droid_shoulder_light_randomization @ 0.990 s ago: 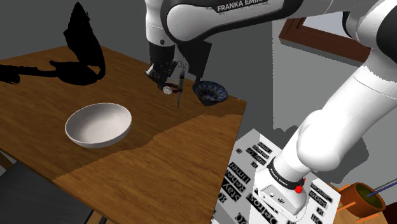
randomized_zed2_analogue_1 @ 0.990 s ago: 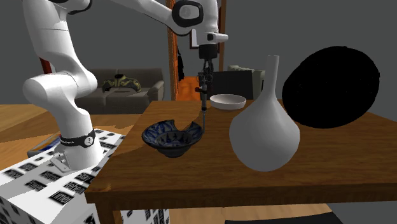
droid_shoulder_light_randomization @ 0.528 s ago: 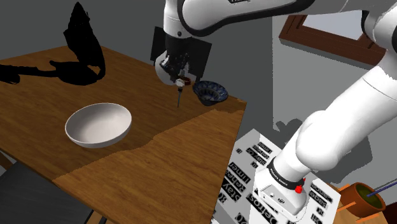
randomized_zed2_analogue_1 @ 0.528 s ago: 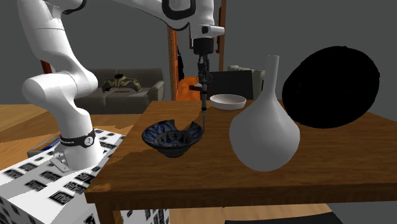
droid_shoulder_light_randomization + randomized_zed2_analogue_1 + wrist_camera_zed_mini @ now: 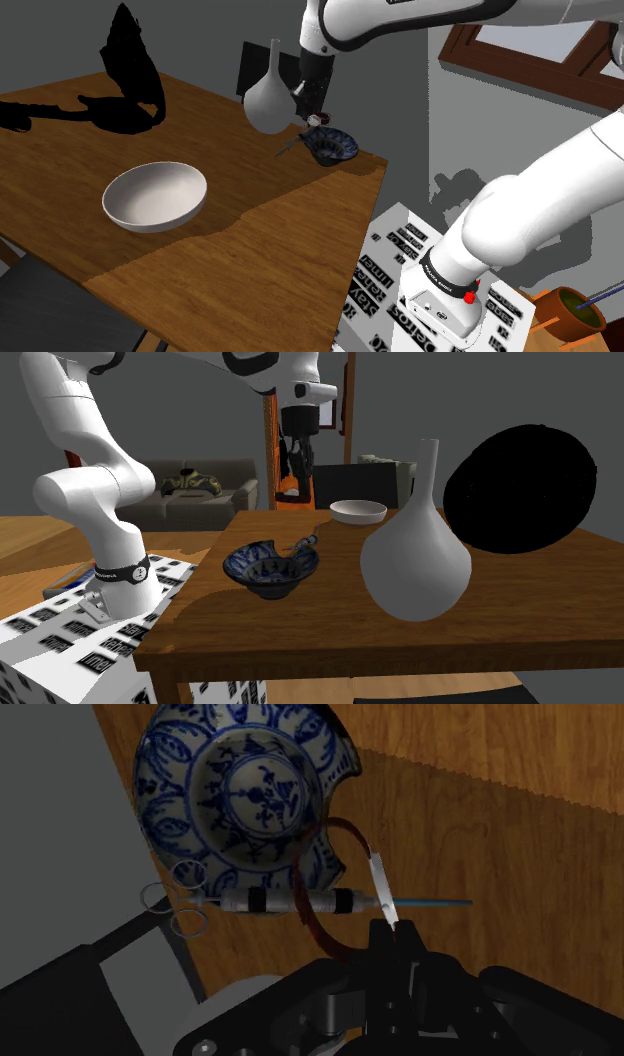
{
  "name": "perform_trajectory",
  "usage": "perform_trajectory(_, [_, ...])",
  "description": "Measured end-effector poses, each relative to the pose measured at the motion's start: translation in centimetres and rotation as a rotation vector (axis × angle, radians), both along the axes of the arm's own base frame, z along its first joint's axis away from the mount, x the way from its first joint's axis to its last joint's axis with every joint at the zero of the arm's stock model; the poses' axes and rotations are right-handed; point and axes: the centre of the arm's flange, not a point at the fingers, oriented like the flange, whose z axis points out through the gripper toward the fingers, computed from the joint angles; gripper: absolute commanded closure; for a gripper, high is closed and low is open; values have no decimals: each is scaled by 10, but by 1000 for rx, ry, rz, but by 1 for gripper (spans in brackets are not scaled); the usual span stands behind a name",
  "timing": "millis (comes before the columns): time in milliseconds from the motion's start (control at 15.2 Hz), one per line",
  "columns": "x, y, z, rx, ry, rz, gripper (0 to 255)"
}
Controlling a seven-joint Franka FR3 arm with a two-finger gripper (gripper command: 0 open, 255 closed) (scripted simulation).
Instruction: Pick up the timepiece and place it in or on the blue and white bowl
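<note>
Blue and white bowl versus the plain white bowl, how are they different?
The blue and white bowl is patterned; the white bowl is plain. The blue and white bowl's rim has a notch missing; the white bowl's rim is whole. Both stand upright on the wooden table.

patterned bowl (image 5: 240,794) is white with blue leafy motifs, watch (image 5: 300,901) has a reddish-brown strap, plain bowl (image 5: 155,196) and vase (image 5: 415,562) white, counter (image 5: 250,240) brown woodgrain

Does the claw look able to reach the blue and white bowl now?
Probably yes: the claw hangs a little above the blue and white bowl, only a slim tool and a brown strap near its rim; the white vase stands aside.
</note>
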Motion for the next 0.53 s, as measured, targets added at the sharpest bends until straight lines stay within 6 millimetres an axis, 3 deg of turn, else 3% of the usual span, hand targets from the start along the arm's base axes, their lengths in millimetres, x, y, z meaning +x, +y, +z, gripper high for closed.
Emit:
perform_trajectory(396, [0, -78, 8, 0, 0, 0, 255])
perform_trajectory(528, [1, -89, 3, 0, 0, 1, 255])
